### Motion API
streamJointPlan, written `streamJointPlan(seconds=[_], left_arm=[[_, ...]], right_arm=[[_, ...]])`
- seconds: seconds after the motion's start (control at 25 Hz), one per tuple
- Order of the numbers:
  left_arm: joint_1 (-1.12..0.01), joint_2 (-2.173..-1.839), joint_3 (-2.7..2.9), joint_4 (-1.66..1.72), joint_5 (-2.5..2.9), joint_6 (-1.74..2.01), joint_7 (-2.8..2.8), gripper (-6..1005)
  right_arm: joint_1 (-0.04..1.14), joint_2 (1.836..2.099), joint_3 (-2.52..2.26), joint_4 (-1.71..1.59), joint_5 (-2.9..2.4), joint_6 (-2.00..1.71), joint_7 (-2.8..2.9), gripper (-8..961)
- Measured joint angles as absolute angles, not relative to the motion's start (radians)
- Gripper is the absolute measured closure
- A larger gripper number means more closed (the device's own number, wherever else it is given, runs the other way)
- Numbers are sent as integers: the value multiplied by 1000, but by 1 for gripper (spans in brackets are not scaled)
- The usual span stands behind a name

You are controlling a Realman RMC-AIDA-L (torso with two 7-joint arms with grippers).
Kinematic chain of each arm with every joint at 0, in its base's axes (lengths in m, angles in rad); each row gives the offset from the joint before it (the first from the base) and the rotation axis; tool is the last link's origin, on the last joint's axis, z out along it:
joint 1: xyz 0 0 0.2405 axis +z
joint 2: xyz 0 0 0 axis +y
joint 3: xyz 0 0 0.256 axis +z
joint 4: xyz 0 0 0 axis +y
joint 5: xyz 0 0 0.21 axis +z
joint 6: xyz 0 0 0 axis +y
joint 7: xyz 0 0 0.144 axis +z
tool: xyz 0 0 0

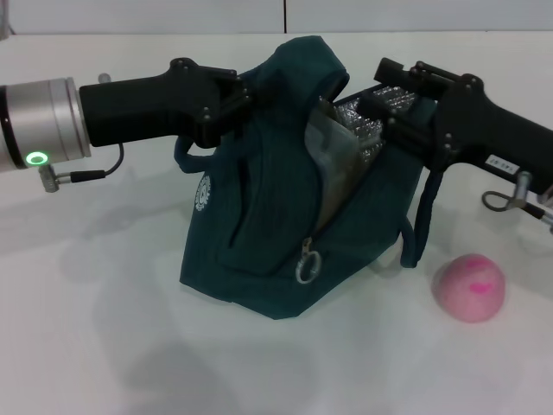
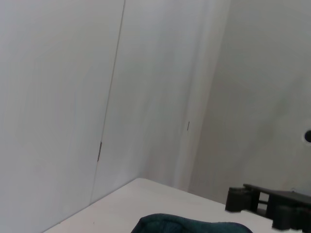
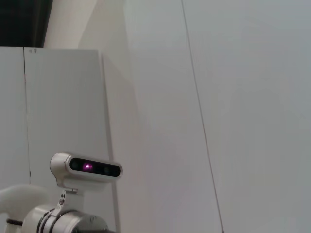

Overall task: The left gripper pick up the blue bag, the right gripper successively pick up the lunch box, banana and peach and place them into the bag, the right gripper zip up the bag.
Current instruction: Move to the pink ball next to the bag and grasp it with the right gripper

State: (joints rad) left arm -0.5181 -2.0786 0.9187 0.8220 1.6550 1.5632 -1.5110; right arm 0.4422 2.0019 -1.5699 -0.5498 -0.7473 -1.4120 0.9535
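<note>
Blue bag [image 1: 259, 225]: dark teal fabric, standing on the white table [image 1: 104, 346] at the centre of the head view, its top edge lifted and the mouth gaping toward the robot's right; silver foil lining [image 1: 333, 151] shows inside the opening; a ring-shaped zipper pull [image 1: 308, 264] hangs at the lower end of the open zip; a round white emblem [image 1: 203, 194] sits on the side facing the robot's left; a strap loop [image 1: 419, 225] hangs down the far right side. Left pincer [image 1: 240, 102]: reaches in from the left, pinching the upper edge of the bag's fabric and holding it raised; its arm carries a silver wrist ring with a green light [image 1: 36, 158]. Right pincer [image 1: 380, 108]: reaches in from the right, its tip at the bag's mouth against the foil lining; its fingers are spread. Peach [image 1: 469, 287]: pink, round, lying on the table just beside the bag's lower right corner, apart from both arms. Left wrist view: white walls, the top of the bag [image 2: 187, 225] at the lower edge, and the black right pincer [image 2: 272, 204] beyond it. Right wrist view: white wall panels and the robot's left wrist camera [image 3: 86, 167].
</note>
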Motion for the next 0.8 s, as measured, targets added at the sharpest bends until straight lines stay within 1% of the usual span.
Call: streamJointPlan(seconds=[0.16,0.2,0.24,0.28,0.32,0.44,0.48,0.52,0.6,0.68,0.72,0.8], left_arm=[[-517,-2077,919,822,1655,1563,-1511,962],[-517,-2077,918,822,1655,1563,-1511,962],[-516,-2077,918,822,1655,1563,-1511,962],[-515,-2077,918,822,1657,1563,-1511,962],[-515,-2077,918,823,1658,1563,-1511,962],[-514,-2074,917,823,1662,1563,-1511,962],[-513,-2073,917,823,1663,1563,-1511,962],[-511,-2071,917,823,1664,1563,-1511,962],[-505,-2069,917,823,1665,1563,-1511,962],[-502,-2069,917,819,1667,1563,-1506,962],[-503,-2069,917,817,1668,1563,-1503,962],[-508,-2069,917,813,1668,1563,-1497,962]], right_arm=[[418,1992,-1528,-557,-750,-1470,962,428],[408,1982,-1512,-567,-756,-1491,975,462],[390,1959,-1496,-593,-784,-1515,1018,464],[382,1946,-1490,-609,-804,-1520,1045,466],[375,1928,-1484,-632,-836,-1523,1081,468],[355,1862,-1439,-728,-1022,-1528,1265,460],[352,1848,-1414,-755,-1086,-1529,1330,448],[348,1840,-1381,-782,-1158,-1530,1404,437],[330,1849,-1308,-845,-1299,-1527,1520,413],[306,1887,-1223,-940,-1469,-1505,1635,390],[292,1923,-1168,-1019,-1606,-1495,1719,378],[283,1954,-1129,-1087,-1715,-1498,1777,334]])
